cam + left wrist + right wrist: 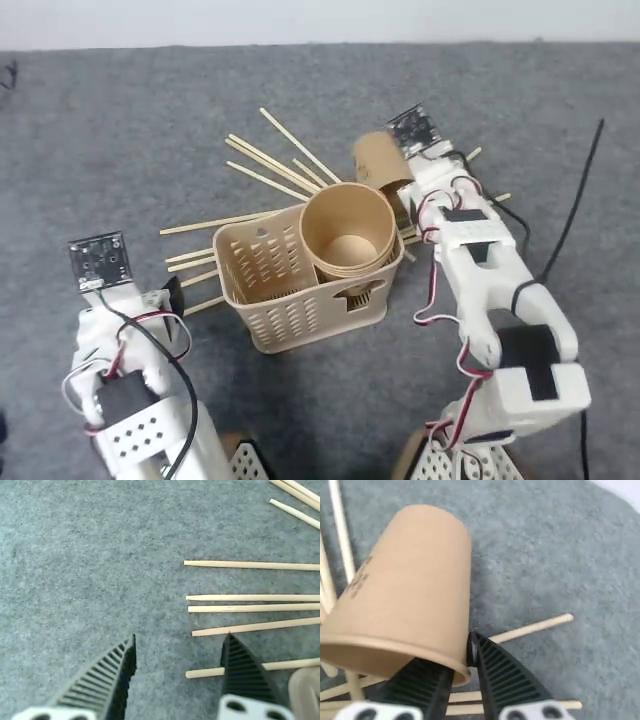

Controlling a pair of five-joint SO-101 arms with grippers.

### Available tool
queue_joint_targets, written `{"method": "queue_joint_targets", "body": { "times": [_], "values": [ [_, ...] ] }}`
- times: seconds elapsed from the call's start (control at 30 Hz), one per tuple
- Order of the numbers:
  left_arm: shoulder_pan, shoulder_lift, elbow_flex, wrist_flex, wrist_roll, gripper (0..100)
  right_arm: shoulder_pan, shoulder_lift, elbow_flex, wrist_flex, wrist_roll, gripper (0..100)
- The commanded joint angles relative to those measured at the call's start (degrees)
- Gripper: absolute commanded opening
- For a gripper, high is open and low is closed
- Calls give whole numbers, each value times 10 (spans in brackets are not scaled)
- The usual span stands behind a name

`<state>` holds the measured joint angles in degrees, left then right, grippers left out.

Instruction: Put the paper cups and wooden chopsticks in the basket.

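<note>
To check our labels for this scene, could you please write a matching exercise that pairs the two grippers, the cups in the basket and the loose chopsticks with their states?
Things:
1. right gripper
2. left gripper
3. stacked cups
4. chopsticks

States:
A. lying loose on the grey surface
B. upright inside the basket
C. open, holding nothing
D. clamped on the rim of the tipped cup

Pairs: 1-D, 2-C, 3-B, 4-A
</note>
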<state>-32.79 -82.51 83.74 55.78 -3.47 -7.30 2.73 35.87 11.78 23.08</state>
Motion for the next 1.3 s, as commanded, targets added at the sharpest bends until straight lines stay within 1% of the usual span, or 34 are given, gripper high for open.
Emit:
{"method": "queue_joint_targets", "body": {
  "times": [0.0, 0.17, 0.37, 0.47, 0.6, 0.77, 0.9, 0.97, 1.07, 1.13, 1.27],
  "values": [
    [-1, -4, -1, -11, 6, 261, 18, -71, -29, 36, -29, 8],
    [-1, -4, 4, -11, 6, 261, 36, -173, -34, 140, -36, 8],
    [-1, -5, 4, -11, 6, 261, 59, -320, -106, 355, -33, 8],
    [-1, -4, 5, -10, 6, 261, 62, -373, -170, 461, -30, 8],
    [-1, -5, 13, -11, 6, 261, 58, -415, -269, 604, 8, 8],
    [-1, -4, 15, -10, 6, 261, 58, -423, -412, 764, 54, 8],
    [0, -5, 28, -11, 4, 261, 56, -423, -527, 863, 75, 8],
    [0, -5, 29, -11, 4, 261, 29, -423, -578, 907, 84, 8],
    [0, -5, 29, -11, 4, 261, -5, -440, -597, 914, 78, 8],
    [0, -5, 29, -11, 4, 261, -32, -453, -574, 914, 71, 8],
    [0, -5, 29, -11, 3, 261, -150, -477, -453, 914, 58, 8]
  ]
}}
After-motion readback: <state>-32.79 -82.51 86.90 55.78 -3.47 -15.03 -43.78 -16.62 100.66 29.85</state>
